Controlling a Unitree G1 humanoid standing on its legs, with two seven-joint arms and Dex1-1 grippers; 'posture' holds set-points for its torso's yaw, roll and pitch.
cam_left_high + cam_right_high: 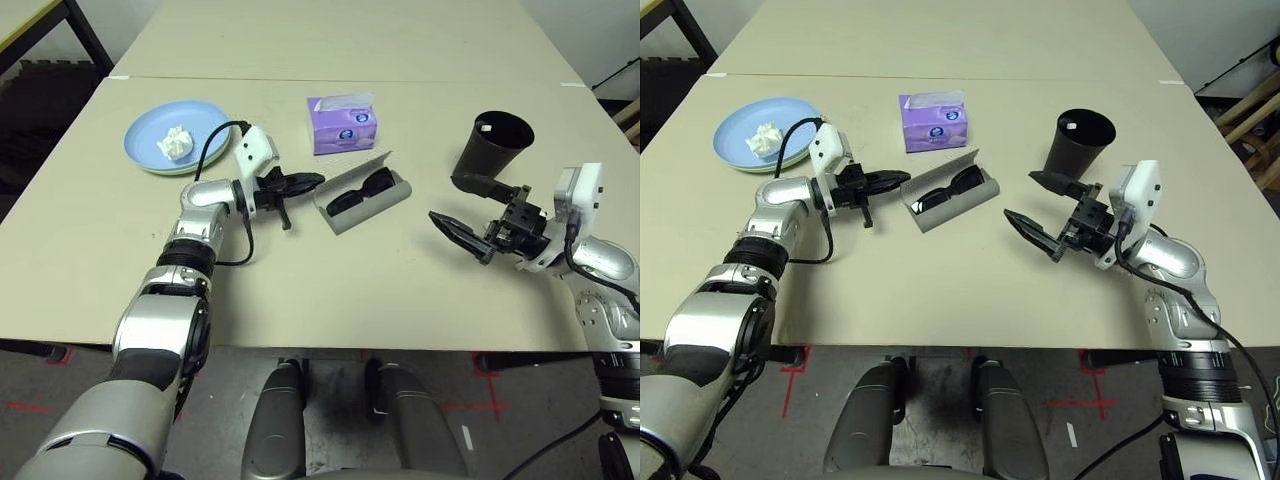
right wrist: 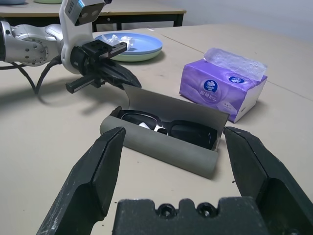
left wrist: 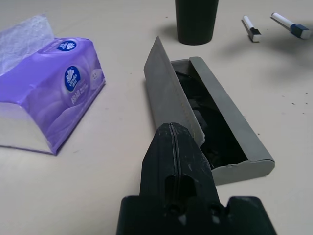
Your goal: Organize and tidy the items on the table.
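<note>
On the table (image 1: 280, 290), two pens (image 3: 249, 28), two plates (image 1: 178, 125).

The open grey case (image 1: 375, 205) holds black sunglasses (image 1: 362, 192). A white tissue (image 1: 176, 143) sits on the blue plate (image 1: 203, 118) (crumpled, stacked over green (image 2: 139, 57)). Two white pens (image 3: 248, 22) lie near the upright black cup (image 1: 492, 145).

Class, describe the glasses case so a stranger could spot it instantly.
On the beige table, look just in front of the purple tissue box. There lies a long grey case, its lid raised. Unlike its neighbours, it holds black sunglasses.
</note>
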